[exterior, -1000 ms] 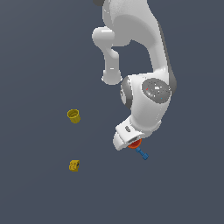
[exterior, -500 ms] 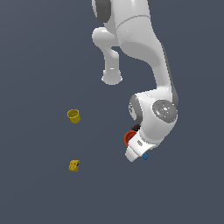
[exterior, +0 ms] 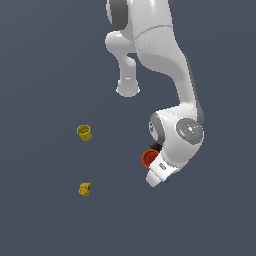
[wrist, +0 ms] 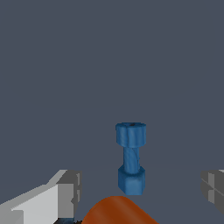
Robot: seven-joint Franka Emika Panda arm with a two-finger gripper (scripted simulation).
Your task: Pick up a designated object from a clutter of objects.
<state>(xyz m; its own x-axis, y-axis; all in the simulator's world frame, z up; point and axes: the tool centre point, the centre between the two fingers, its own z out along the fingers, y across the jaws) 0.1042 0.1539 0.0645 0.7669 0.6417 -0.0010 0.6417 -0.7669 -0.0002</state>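
Wrist view: tool (wrist: 140, 186) standing open, fingers (wrist: 65, 192) set wide apart w/ nothing between the pads; blue piece (wrist: 131, 158) lying on the grey surface (wrist: 109, 65) in the gap ahead of the fingers, nearer neither by much, long axis pointing away from the camera; dumbbell-like, w/ thick ends and a thin waist; not touched by either finger.

Orange-red cup (wrist: 116, 211) sitting just beside the near end of the blue piece, rim cut off by the frame edge; touching or apart: cannot tell.

Exterior view: arm bending low over the clutter; tool (exterior: 159, 175) hanging close above the surface; orange-red cup (exterior: 149, 158) peeking out beside the wrist; only a sliver of blue (exterior: 167, 180) showing at the tool's edge; yellow cup (exterior: 84, 132) and yellow lumpy block (exterior: 84, 189) lying well apart toward the exterior view's left, out of the way.

Risks, as judged: descending w/o clearing the cup likely nudging it into the blue piece and knocking that off line; closing across a thick end rather than the waist probably squeezing the piece out sideways; faceted, ridged ends unlikely to roll under uneven contact; finger tip possibly landing on the cup rim and stalling the descent.

Hidden or unclear: small black object barely visible, if at all, near the wrist in exterior view; height of fingertips above the surface not readable; far finger (wrist: 213, 186) cropped at frame edge.
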